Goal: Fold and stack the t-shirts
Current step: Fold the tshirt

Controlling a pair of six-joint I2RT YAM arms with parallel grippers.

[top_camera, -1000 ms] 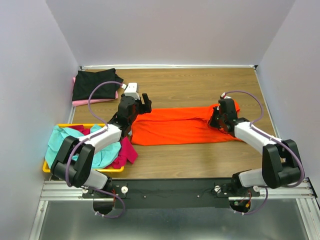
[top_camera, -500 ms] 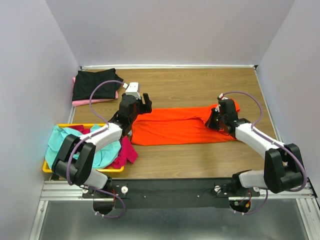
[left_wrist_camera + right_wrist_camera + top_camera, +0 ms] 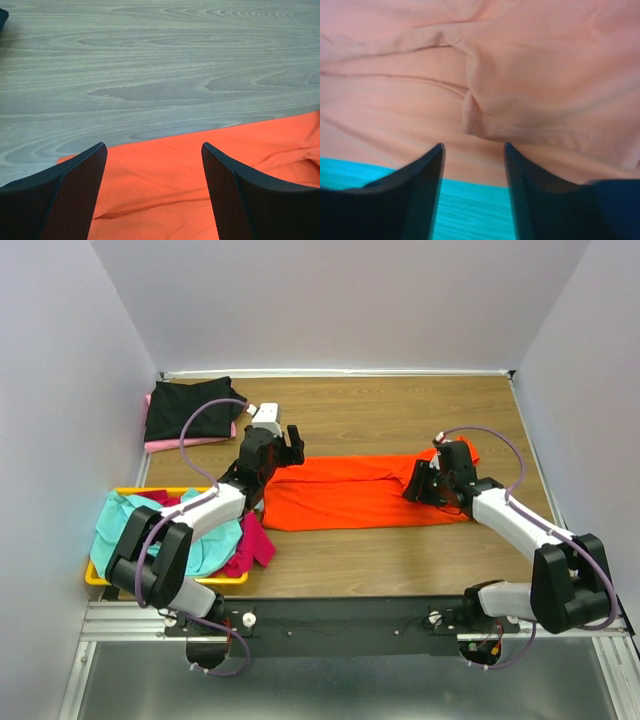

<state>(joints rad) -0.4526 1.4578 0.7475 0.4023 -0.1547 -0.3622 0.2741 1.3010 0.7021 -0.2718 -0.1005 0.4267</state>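
Orange t-shirt (image 3: 350,495) lies across the middle of the table (image 3: 400,405), folded lengthwise into a long band. The left gripper (image 3: 286,443) hovers wide open and empty over its left end. The right gripper (image 3: 472,147) sits at the right end, jaws parted, holding nothing. The crosswise fold probably comes next and calls for a fresh pinch on one end.

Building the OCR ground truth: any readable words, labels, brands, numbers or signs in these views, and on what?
None can be read in any view. The orange t-shirt, black t-shirt, yellow tray and wooden table all look plain, with no print or label visible.
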